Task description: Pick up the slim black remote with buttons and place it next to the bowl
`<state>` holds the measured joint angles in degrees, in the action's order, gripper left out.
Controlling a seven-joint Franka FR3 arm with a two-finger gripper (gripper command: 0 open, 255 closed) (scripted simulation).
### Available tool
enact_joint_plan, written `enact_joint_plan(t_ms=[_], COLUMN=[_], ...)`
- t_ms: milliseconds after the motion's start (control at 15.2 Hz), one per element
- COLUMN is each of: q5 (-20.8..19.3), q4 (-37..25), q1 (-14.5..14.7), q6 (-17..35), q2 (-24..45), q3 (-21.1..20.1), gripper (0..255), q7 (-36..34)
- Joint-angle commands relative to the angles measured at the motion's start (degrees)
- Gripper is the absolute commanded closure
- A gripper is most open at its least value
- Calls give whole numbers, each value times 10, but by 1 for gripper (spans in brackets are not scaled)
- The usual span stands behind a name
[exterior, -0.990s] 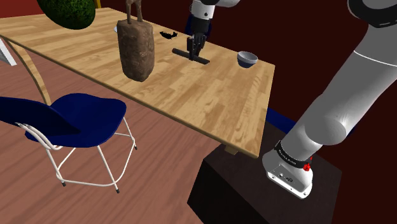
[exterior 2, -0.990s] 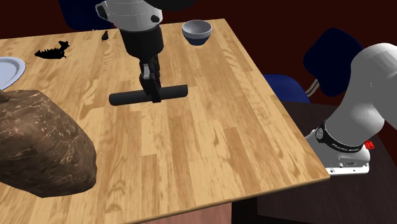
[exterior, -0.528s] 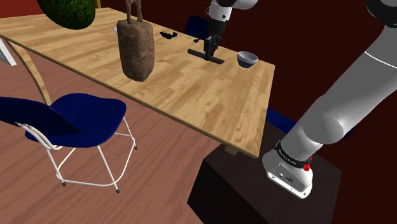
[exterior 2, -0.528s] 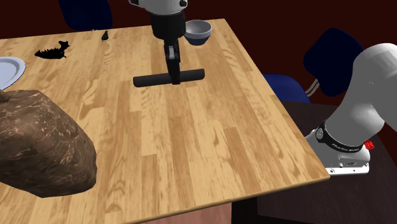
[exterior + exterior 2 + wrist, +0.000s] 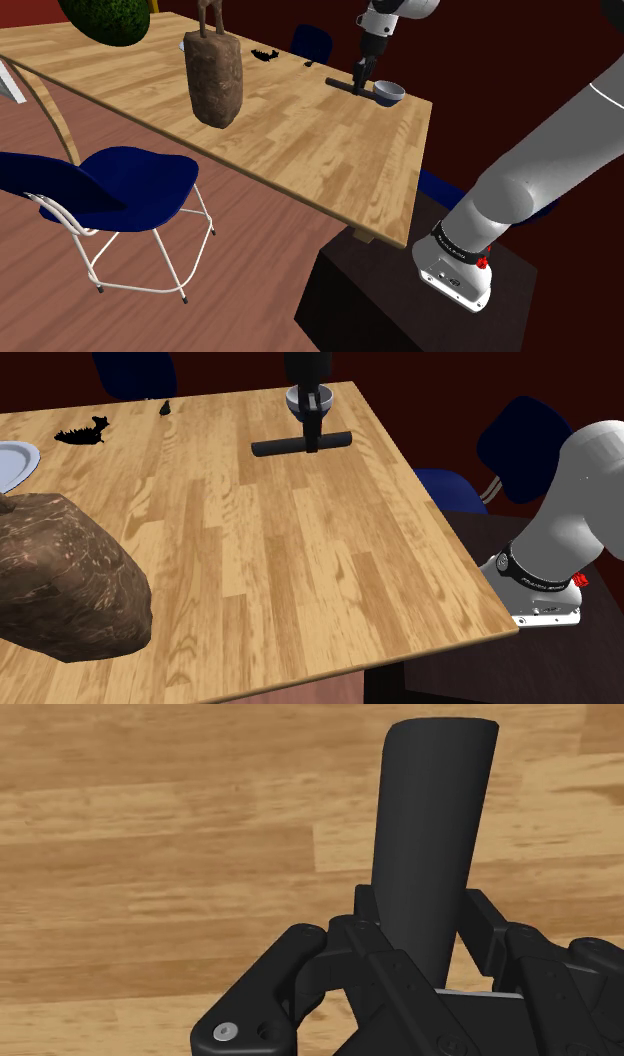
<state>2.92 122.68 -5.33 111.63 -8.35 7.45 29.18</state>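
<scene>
The slim black remote (image 5: pixel 275 448) is a plain dark bar, held level just over the wooden table (image 5: pixel 300 552). My gripper (image 5: pixel 313 437) is shut on its middle. In the wrist view the remote (image 5: pixel 430 834) sticks out between the two fingers (image 5: pixel 365 924), with bare wood behind it. The blue-grey bowl (image 5: pixel 328 399) stands right behind the gripper near the table's far corner, partly hidden by the hand. In the shoulder view the remote (image 5: pixel 340 85) hangs under the gripper (image 5: pixel 358 80), just left of the bowl (image 5: pixel 390 93).
A tall brown rough sculpture (image 5: pixel 213 80) stands mid-table. Small black objects (image 5: pixel 80 432) and a white plate (image 5: pixel 12 460) lie at the second exterior view's left. A blue chair (image 5: pixel 110 190) stands on the floor. Another blue chair (image 5: pixel 530 442) is beyond the table's edge.
The gripper has carried the remote across the table toward the bowl, from mid-table to just beside it. The bowl and the other objects have not moved.
</scene>
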Motion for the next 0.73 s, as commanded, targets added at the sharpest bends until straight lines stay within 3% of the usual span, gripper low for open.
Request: enact_joint_plan(t_ms=[0,660], q5=[-5,-32], q4=[9,15], q1=[-12,-76], q6=[-1,-11], q2=[-9,-20], q3=[15,98], gripper=[255,255], q7=[26,161])
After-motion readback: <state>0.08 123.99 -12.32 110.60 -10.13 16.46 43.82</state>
